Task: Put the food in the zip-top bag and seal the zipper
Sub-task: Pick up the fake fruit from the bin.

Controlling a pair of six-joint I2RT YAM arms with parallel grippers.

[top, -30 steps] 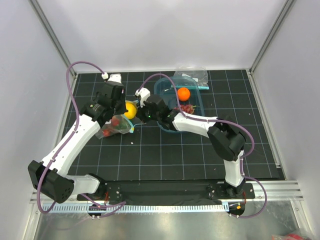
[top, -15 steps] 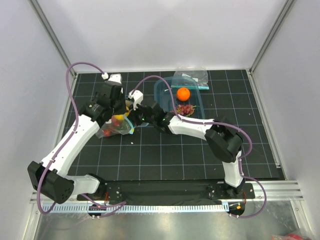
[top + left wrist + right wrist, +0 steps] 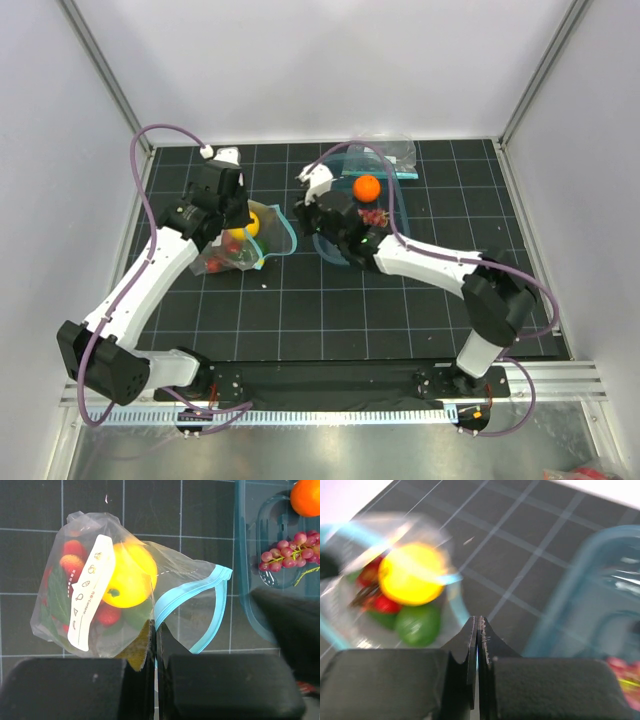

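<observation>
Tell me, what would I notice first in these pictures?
The bright yellow toy lemon jumps out, tucked with red strawberries inside the large clear plastic bag with a teal zipper strip on the left, where the left gripper pinches the bag's edge. Next comes the round orange toy fruit beside a purple grape bunch in the teal see-through plastic tub on the right.

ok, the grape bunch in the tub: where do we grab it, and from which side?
Best from straight above, I'd say: the grape bunch lies flat in the teal tub, whose walls block a side approach. Pinch across the narrow middle of the cluster, not the thin stem; the orange sits clear of it.
</observation>
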